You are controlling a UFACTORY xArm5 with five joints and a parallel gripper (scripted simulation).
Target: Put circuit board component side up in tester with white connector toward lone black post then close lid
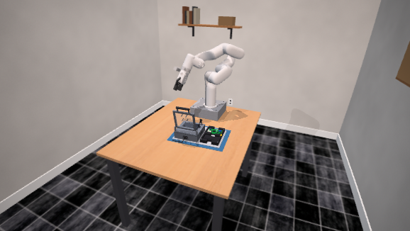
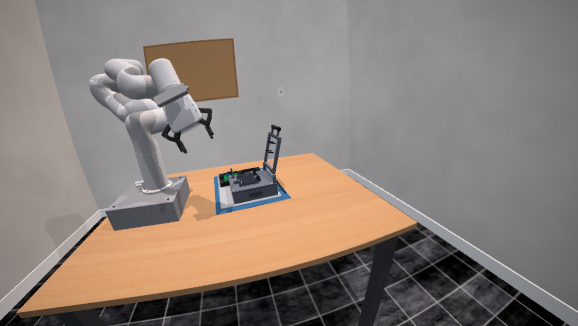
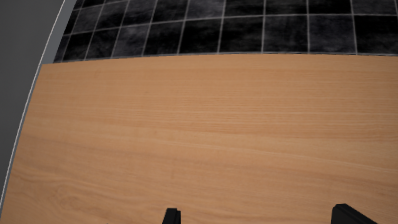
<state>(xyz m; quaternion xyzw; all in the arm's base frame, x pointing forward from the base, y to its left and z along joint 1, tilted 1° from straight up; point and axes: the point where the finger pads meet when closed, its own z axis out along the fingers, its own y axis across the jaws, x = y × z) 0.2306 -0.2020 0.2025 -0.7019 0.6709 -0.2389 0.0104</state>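
Note:
The green circuit board lies in the black tray on a blue mat. The grey tester stands to the left of the tray, with its lid raised upright. In the exterior view the tester and its upright lid show, with the tray behind it. My gripper hangs high above the table, well above and behind the tester, open and empty. It also shows in the exterior view. The wrist view shows only the two fingertips over bare table top.
The arm's grey base stands at the back of the wooden table, just behind the mat. Walls stand close behind and to the left of the table. A shelf hangs high on the back wall.

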